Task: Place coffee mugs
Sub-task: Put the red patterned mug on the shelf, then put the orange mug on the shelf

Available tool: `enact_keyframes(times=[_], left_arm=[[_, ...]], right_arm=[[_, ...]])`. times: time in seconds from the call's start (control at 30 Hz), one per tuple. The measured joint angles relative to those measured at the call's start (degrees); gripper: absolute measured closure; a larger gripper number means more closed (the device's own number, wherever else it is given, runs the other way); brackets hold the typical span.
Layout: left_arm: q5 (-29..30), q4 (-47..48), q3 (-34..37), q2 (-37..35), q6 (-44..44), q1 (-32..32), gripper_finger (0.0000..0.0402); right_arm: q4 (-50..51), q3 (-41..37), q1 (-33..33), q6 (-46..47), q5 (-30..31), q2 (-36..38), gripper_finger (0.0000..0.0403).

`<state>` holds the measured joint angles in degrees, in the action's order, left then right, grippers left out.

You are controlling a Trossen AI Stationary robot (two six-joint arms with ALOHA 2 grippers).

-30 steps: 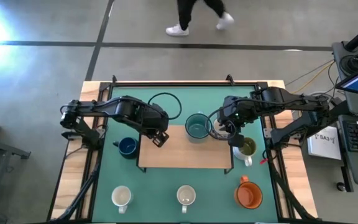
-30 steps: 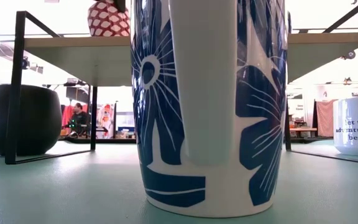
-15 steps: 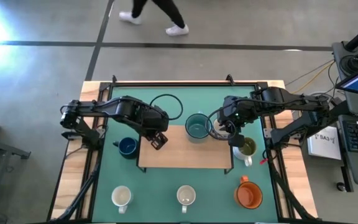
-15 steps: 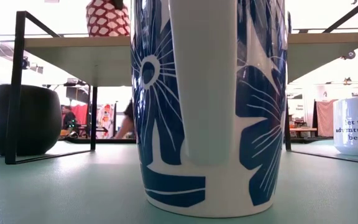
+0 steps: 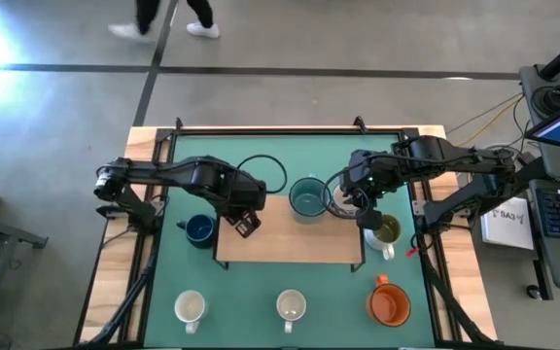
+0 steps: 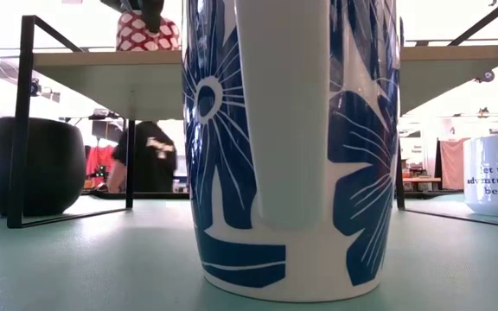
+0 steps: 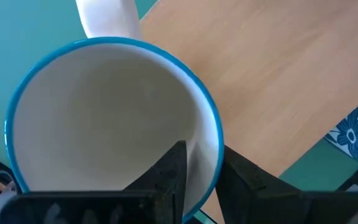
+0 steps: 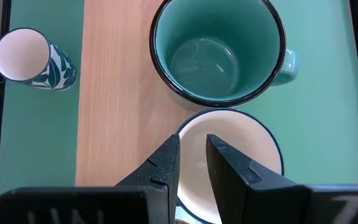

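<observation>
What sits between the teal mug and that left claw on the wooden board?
Nothing: in the high view, only bare wooden board separates the teal mug from the left claw.

A wooden board [image 5: 290, 243] stands on black metal legs above the green mat [image 5: 261, 292]; a person [image 6: 150, 155] walks past behind.

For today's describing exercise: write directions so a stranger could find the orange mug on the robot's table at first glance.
Start at the green table mat in the high view and look along its near edge, where three mugs stand in a row. The orange mug is the one at the right-hand end, below the olive-lined mug. Its two row-mates are white; it alone is orange.
</observation>
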<state>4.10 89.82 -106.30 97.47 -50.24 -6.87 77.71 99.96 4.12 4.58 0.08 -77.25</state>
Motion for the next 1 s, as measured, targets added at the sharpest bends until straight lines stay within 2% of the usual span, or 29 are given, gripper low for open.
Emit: enact_keyframes(times=[0.3,0.8,1.0], left_arm=[[1.2,-0.2,-1.1,0.0,-2.9,-0.1,0.0346],[1.4,-0.3,-11.8,0.0,-3.2,-1.0,0.0346],[1.5,-5.0,-13.8,0.0,-3.2,-3.1,0.0346]], right_arm=[[0.0,0.0,0.0,0.0,0.0,0.0,0.0335],[0.0,0.0,0.0,1.2,-0.1,0.4,0.0335],[0.0,0.0,0.0,6.3,-5.8,2.2,0.0335]])
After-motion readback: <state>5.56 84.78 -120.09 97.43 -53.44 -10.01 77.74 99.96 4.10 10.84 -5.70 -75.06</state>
